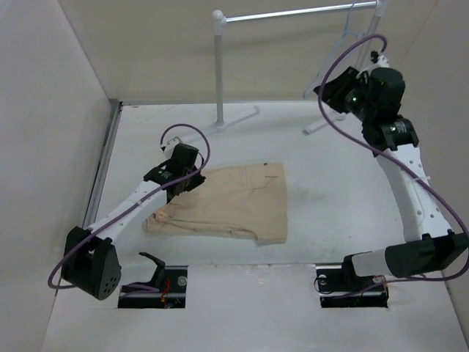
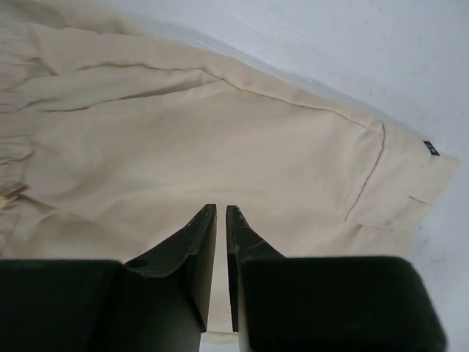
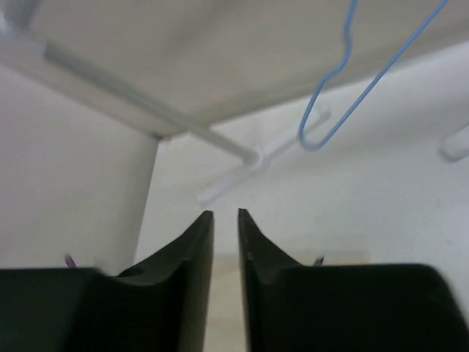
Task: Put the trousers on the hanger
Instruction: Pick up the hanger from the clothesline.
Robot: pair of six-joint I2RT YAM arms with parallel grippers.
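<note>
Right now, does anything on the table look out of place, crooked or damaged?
Nothing is spilled or damaged. The only untidy thing is the beige cargo trousers in the middle of the table: folded over, wrinkled and bunched at their left end. The hanger hangs empty on the clothes rack.

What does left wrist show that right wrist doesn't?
Left wrist only: a close view of the trousers spread below the fingers, with a small dark label at their edge. Right wrist only: the hanger, a thin wire that looks blue here, and white tubing of the rack. Shared: part of the trousers, and dark fingers in the foreground, left gripper and right gripper, jaws nearly closed.
</note>
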